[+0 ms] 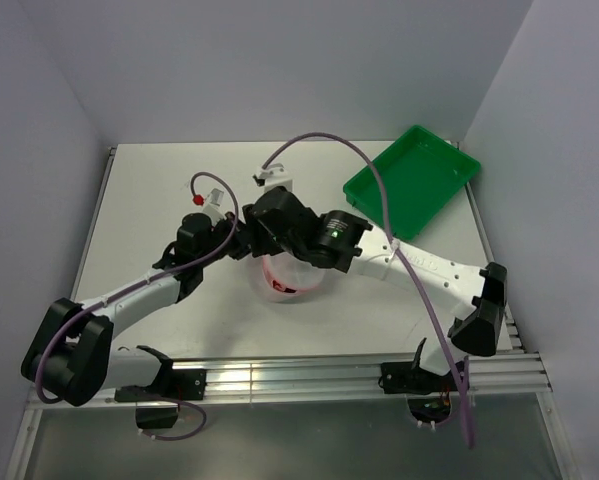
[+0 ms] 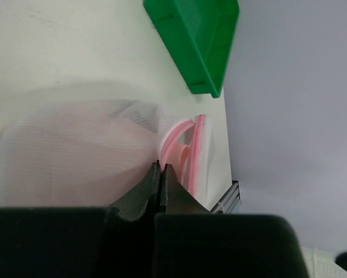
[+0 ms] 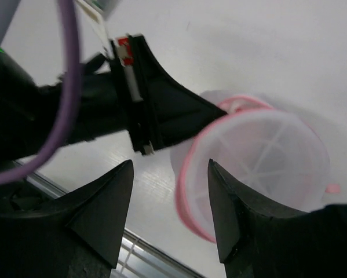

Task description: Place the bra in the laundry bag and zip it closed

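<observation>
The laundry bag [image 1: 291, 282] is a small round pouch of white mesh with a pink zip rim [image 3: 187, 191], lying on the table between the two arms. My left gripper [image 2: 160, 168] is shut, its tips pinching the mesh [image 2: 75, 156] at the edge by the pink rim [image 2: 187, 153]. Its black finger [image 3: 179, 113] reaches the bag's rim in the right wrist view. My right gripper [image 3: 170, 165] hangs open above the bag's back left rim, holding nothing. Something reddish-pink [image 1: 279, 285] shows through the mesh. I cannot make out the bra as such.
A green tray [image 1: 411, 180] sits at the table's back right corner and also shows at the top of the left wrist view [image 2: 196, 40]. Purple cables loop above both arms. The table's metal front rail [image 3: 138, 249] runs close below the bag.
</observation>
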Tool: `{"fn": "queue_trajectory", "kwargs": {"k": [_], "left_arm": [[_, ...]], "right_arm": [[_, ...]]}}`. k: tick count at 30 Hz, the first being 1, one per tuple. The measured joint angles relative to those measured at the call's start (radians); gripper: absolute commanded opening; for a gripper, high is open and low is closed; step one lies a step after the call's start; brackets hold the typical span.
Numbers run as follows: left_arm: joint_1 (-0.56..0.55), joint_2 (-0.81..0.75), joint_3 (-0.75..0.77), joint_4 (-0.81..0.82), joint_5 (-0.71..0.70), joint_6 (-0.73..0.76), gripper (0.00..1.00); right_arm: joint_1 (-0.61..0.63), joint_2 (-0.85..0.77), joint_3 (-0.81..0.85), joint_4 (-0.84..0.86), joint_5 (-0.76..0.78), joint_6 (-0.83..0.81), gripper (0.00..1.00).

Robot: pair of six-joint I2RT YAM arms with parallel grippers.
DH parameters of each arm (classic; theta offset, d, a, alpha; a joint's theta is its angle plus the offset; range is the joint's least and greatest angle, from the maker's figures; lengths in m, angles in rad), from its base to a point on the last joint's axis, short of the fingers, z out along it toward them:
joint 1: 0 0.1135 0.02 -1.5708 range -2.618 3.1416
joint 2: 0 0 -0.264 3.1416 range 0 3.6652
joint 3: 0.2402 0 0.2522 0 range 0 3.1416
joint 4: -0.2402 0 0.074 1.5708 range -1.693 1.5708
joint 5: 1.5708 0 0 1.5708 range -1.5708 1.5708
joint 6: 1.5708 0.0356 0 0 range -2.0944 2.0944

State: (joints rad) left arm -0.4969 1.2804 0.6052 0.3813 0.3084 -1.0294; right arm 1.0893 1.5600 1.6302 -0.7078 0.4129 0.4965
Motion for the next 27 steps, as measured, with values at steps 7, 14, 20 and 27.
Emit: {"fn": "queue_trajectory", "kwargs": {"k": [7, 14, 20, 27], "left_arm": [[0.056, 0.005, -0.051, 0.05, 0.062, 0.006, 0.0], [0.093, 0.029, -0.048, 0.103, 0.125, 0.04, 0.0], [0.105, 0.114, 0.018, 0.108, 0.151, 0.075, 0.02], [0.112, 0.204, 0.084, 0.116, 0.186, 0.105, 0.06]], "right_arm": [[-0.132, -0.226, -0.383, 0.18, -0.111, 0.037, 0.52], [-0.343, -0.656, -0.929, 0.455, -0.229, 0.137, 0.7], [-0.469, -0.684, -1.174, 0.72, -0.453, 0.228, 0.75], [-0.596, -0.563, -1.229, 1.015, -0.66, 0.338, 0.71]]}}
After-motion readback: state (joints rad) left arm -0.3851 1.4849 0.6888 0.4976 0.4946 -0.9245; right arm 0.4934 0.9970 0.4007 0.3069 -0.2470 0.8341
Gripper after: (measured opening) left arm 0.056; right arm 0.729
